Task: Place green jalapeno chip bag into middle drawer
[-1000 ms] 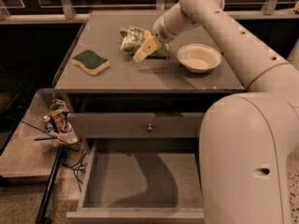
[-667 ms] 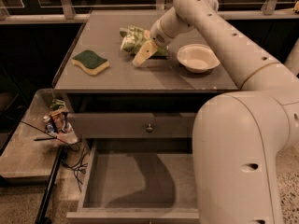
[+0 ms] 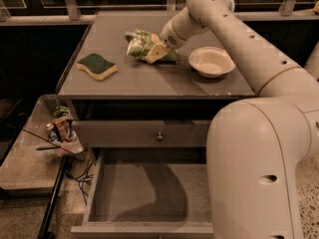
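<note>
The green jalapeno chip bag (image 3: 141,42), a small crinkled green-and-white foil packet, lies on the far part of the grey cabinet top (image 3: 149,81), between the green-and-yellow sponge (image 3: 96,65) and the round white bowl (image 3: 211,61), apart from both. It is likely very light, soft and air-filled. It would give way and crackle under pressure, its foil skin is probably slick, and the chips inside would break if squeezed hard. A gentle pinch across a crimped end seam or a gathered fold looks safer than a clamp on the puffed middle. The pale two-finger gripper (image 3: 158,51) sits at the right-hand end of the bag, touching it or lying just over it. The gripper is partly closed and still closing, but from this view I cannot tell exactly how wide it stands, nor whether it has hold of the foil. The wide, shallow grey middle drawer (image 3: 144,193) is pulled out below with a bare floor, well apart from the bag.
</note>
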{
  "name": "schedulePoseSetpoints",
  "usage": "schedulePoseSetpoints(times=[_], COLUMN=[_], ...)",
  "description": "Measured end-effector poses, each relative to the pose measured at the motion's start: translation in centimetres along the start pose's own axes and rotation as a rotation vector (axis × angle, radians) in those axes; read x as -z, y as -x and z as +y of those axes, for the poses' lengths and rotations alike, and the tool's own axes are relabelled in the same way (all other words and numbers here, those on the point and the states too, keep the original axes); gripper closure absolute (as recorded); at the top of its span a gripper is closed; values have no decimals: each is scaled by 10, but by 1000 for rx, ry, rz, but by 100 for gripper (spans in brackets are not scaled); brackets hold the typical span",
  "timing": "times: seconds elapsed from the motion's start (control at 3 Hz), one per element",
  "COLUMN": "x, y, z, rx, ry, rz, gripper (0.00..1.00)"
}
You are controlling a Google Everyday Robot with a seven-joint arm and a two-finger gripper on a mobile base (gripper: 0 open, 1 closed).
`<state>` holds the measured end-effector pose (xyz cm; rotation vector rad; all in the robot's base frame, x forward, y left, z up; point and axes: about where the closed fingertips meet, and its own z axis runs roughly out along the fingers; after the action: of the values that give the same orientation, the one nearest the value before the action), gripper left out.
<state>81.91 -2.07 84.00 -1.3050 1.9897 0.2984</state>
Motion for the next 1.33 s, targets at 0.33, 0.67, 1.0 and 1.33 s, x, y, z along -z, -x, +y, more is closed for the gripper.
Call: schedulePoseSetpoints(times=[0.33,0.67,1.0,1.33], x=[0,0,-2,11], y=[0,0,2,-1], z=[0,0,3,3], rx=[0,0,11,8], ry=[0,0,15,15], rz=[0,0,3,3], gripper=[64,88,100,100])
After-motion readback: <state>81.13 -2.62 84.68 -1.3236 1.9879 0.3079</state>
